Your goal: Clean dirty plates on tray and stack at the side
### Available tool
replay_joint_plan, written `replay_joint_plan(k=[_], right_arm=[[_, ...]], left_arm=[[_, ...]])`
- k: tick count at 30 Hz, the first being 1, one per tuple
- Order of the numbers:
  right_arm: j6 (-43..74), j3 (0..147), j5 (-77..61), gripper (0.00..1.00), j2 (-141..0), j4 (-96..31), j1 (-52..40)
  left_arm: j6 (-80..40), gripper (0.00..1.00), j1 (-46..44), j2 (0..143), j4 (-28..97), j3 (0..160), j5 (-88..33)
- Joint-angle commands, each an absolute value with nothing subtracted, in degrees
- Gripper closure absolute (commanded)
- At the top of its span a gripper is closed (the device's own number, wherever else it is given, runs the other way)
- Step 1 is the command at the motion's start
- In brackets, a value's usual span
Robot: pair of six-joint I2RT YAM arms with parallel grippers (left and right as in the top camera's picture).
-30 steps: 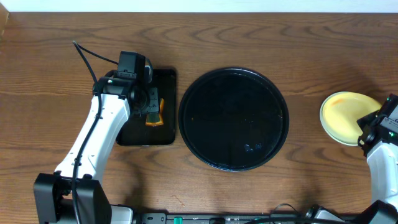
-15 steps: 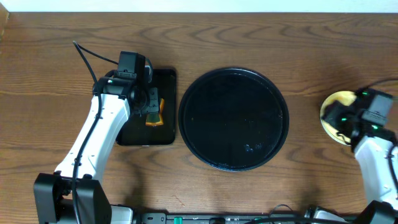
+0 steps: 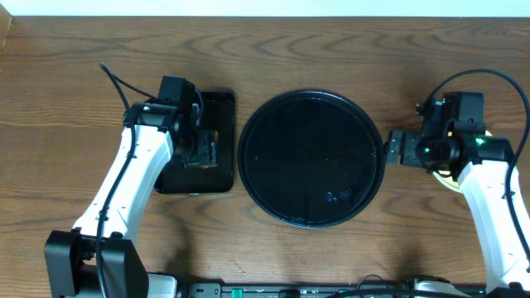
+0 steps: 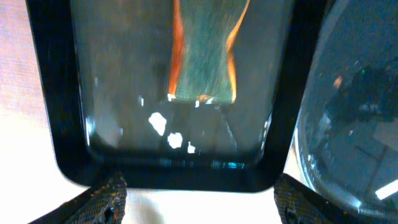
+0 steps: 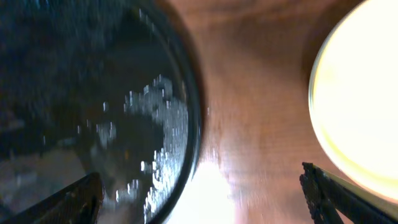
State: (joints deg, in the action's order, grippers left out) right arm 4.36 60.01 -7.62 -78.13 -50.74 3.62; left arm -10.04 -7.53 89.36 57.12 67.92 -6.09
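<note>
At the left of the wooden table, the left gripper hangs over the near edge of a small rectangular tray. Its fingers are spread wide apart with nothing between them. A green sponge with orange edges lies inside this tray, ahead of the fingertips and clear of them. Just beside it, at table centre, sits the large round tray, with only small bright specks on its glossy black surface. The right gripper hovers over the strip of bare wood just right of the round tray's rim, fingers likewise spread wide and gripping nothing. The yellow plate rests on the table further right, off the round tray. In the overhead view the right arm covers most of it.
</note>
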Motion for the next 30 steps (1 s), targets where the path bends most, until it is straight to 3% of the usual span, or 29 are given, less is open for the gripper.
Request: replay_joint_plan(k=[1, 12, 22, 30], right_arm=[[2.7, 61.9, -6.8, 0.01, -78.7, -54.4, 2.6], [2.0, 59.3, -9.9, 0.01, -73.1, -56.0, 2.5], [2.3, 46.2, -8.6, 0.01, -50.0, -49.5, 2.5], [2.5, 44.2, -8.4, 0.01, -37.2, -49.6, 2.6]], left_arm=[[-13.4, 0.23, -6.7, 88.6, 59.8, 67.7, -6.5], [-12.5, 0.22, -6.2, 73.9, 64.0, 67.3, -5.1], [-10.8, 0.22, -6.2, 46.4, 57.1, 54.2, -4.7], [-11.2, 0.22, -6.2, 28.3, 55.2, 47.2, -4.7]])
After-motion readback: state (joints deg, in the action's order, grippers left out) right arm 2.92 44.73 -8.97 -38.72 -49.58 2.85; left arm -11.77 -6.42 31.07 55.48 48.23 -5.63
